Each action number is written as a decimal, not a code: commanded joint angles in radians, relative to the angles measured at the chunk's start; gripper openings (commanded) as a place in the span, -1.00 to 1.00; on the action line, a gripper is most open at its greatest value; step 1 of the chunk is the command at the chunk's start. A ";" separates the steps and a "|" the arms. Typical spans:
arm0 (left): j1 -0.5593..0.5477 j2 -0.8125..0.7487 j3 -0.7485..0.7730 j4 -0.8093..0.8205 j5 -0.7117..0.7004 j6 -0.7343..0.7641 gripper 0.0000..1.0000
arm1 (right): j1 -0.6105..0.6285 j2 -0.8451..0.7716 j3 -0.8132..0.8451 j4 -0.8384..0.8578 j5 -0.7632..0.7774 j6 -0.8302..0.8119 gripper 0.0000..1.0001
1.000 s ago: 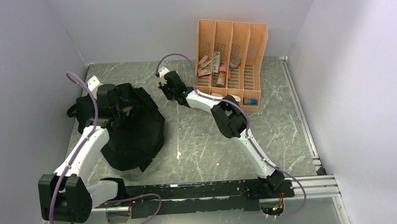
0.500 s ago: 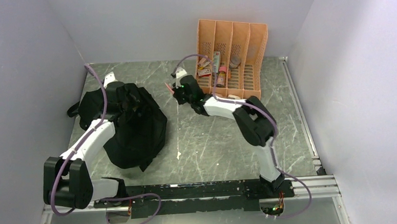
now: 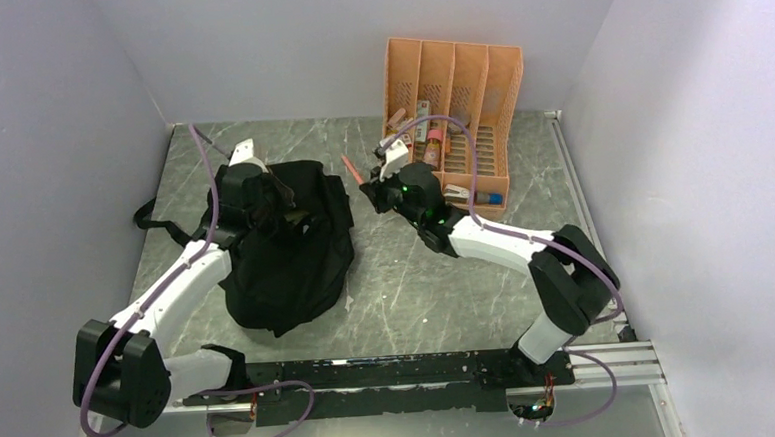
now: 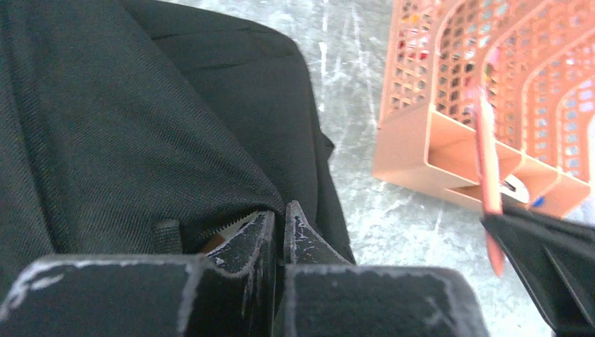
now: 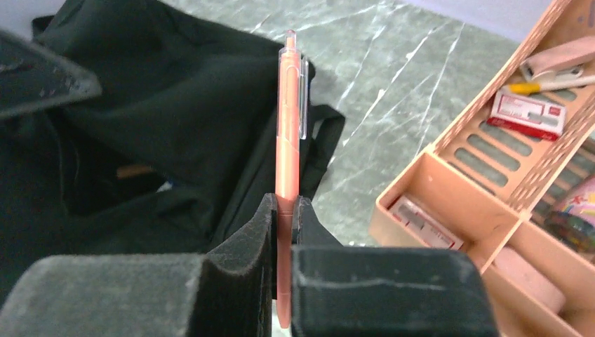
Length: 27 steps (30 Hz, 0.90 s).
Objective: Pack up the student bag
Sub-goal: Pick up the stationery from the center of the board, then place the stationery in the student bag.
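Note:
The student bag (image 3: pixel 287 259), black and soft, lies slumped on the left of the table. My left gripper (image 3: pixel 283 208) is shut on its upper rim; in the left wrist view the jaws (image 4: pixel 279 219) pinch fabric beside the zipper of the bag (image 4: pixel 126 126). My right gripper (image 3: pixel 367 177) hovers between bag and organizer, shut on a salmon pen (image 3: pixel 350 167). The right wrist view shows that pen (image 5: pixel 288 119) upright between the pads (image 5: pixel 285 208), its clip end over the bag (image 5: pixel 161 105). The pen (image 4: pixel 485 158) also shows in the left wrist view.
An orange slotted desk organizer (image 3: pixel 454 85) stands at the back right, holding a small staples box (image 5: pixel 526 112), a tape roll (image 5: pixel 570 219) and other stationery. Grey walls close in on the left, back and right. A bag strap (image 3: pixel 153 216) trails left.
The left gripper has pulled the bag's rim rightward and the bag shifted with it. The right gripper has swung right, away from the bag toward the organizer, carrying the pen.

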 commanded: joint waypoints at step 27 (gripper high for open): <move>0.007 -0.076 0.003 0.039 -0.065 -0.019 -0.90 | 0.195 0.222 0.268 -0.308 -0.202 0.462 -1.00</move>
